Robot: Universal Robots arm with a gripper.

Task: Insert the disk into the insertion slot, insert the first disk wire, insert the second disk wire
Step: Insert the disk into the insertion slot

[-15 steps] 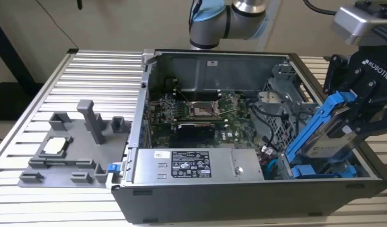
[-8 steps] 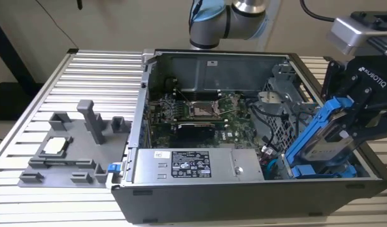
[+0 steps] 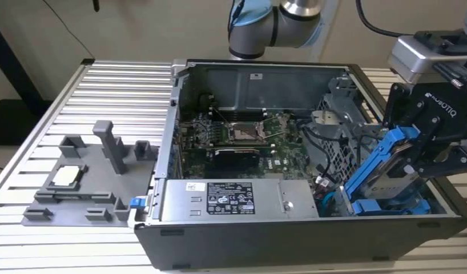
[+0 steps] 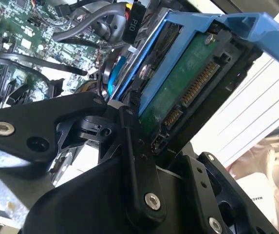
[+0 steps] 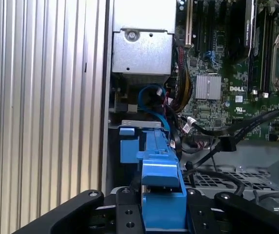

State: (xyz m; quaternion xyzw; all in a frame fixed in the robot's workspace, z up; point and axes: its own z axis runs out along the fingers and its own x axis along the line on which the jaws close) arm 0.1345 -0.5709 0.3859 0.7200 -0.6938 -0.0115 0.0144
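Observation:
The disk [image 3: 386, 171], a silver-grey drive in a bright blue carrier frame, hangs steeply tilted over the front corner of the open computer case at the exterior view's right. My gripper [image 3: 409, 162] is shut on it, with one black finger on each side of the blue frame [image 5: 161, 190]. The second wrist view shows the drive's green underside and connector [image 4: 183, 87]. The drive's lower end points down at the insertion slot [image 5: 140, 124], a grey sheet-metal cage. Another blue-ended carrier [image 5: 128, 144] sits in that cage. A blue wire [image 5: 154, 97] and a black wire with a plug [image 5: 225, 145] lie loose beside the cage.
The case holds a motherboard [image 3: 241, 137] and a silver power supply [image 3: 229, 200] along its front. A perforated grey bracket [image 5: 227, 180] lies near the cage. A grey plastic fixture [image 3: 89, 182] stands on the slatted table [image 3: 119, 85] at the exterior view's left.

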